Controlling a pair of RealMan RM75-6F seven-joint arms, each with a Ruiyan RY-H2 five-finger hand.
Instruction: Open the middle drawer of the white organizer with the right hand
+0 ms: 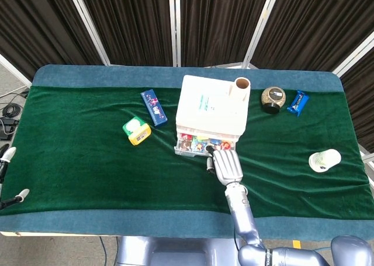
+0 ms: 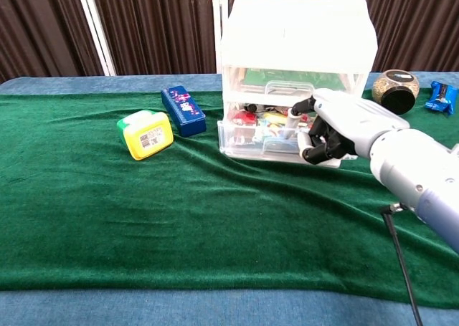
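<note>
The white organizer stands mid-table. Its middle drawer is pulled partway out toward the front edge, and colourful small items show inside. My right hand is at the drawer's front right, its fingers curled over the drawer's front lip. The top and bottom drawers are closed. At the far left edge of the head view only two fingertips of my left hand show, apart and with nothing between them.
A blue box and a yellow-green box lie left of the organizer. A cardboard tube stands on its top. Right of it are a round jar, a blue packet and a white cup.
</note>
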